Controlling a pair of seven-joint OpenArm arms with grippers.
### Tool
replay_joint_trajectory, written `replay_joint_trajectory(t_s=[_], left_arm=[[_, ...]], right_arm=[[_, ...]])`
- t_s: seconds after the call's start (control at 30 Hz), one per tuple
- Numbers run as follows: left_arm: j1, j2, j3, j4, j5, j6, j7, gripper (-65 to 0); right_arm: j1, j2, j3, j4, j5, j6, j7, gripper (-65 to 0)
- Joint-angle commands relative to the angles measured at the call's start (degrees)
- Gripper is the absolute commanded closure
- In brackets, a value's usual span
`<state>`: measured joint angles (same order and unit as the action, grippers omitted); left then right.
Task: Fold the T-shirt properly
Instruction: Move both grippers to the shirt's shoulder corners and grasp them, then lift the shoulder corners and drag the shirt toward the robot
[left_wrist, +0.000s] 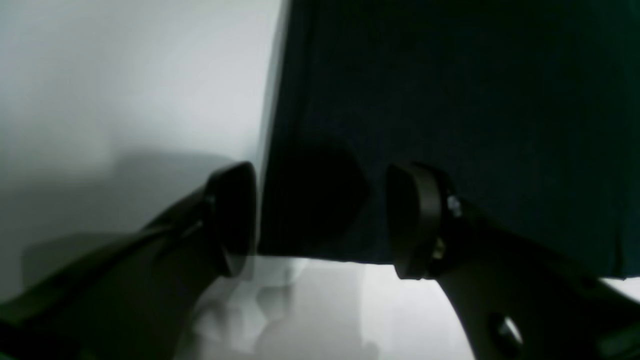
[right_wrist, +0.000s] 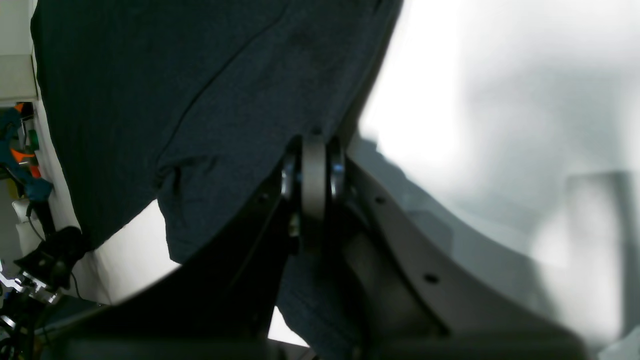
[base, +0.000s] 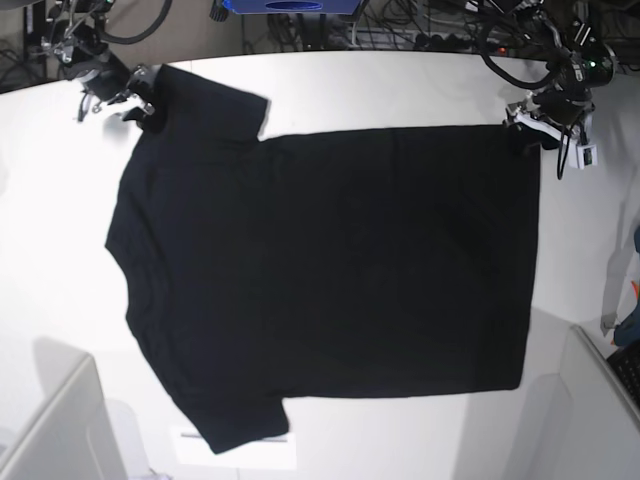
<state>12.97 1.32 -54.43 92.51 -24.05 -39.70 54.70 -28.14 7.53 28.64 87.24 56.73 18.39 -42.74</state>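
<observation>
The T-shirt (base: 320, 270) lies flat on the white counter (base: 400, 90), plain side up, long axis across the base view, collar left, hem right. The right hand (right_wrist: 314, 165) pinches its far sleeve; the left hand (left_wrist: 320, 220) gapes wide at the far hem corner.

Both arms reach to the far side of the scene in the base view. The left hand (left_wrist: 320, 220) hovers above the counter, its two dark fingers (left_wrist: 235, 215) spread apart with a clear gap between them, nothing pinched there. The right hand (right_wrist: 314, 185) has its fingers pressed flat together, clamped on a fold of the T-shirt (right_wrist: 200, 100) at a sleeve corner, wrist angled down toward the surface (base: 400, 90).
</observation>
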Motion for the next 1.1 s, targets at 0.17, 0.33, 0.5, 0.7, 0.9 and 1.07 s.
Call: replay_joint_trajectory(t_s=[0.17, 0.33, 0.5, 0.7, 0.9, 1.07], left_arm=[[-0.1, 0.1, 0.4, -0.1, 1.2, -0.3, 2.1, -35.5], [-1.5, -0.1, 0.5, -6.5, 1.0, -0.3, 2.1, 0.0], [-1.3, -0.3, 0.5, -6.9, 1.2, -0.3, 2.0, 0.0], [5.4, -0.3, 0.4, 4.3, 1.2, -0.3, 2.0, 0.0], [11.3, -0.9, 0.0, 11.4, 0.9, -0.3, 2.0, 0.0], [14.1, -1.0, -0.1, 14.9, 0.9, -0.3, 2.1, 0.0]], right_arm=[[-0.6, 0.4, -0.1, -0.2, -2.7, -1.7, -2.0, 0.0], [-0.6, 0.4, -0.1, -0.2, -2.7, -1.7, -2.0, 0.0], [-0.8, 0.4, 0.0, 0.5, -2.7, -1.7, -2.0, 0.0], [-3.2, 0.3, 0.3, 4.2, -2.7, -1.7, -2.1, 0.0], [-7.9, -1.2, 0.4, 12.6, -2.5, -1.7, -2.0, 0.0], [-11.5, -2.1, 0.3, 20.2, -2.4, -1.7, -2.0, 0.0]])
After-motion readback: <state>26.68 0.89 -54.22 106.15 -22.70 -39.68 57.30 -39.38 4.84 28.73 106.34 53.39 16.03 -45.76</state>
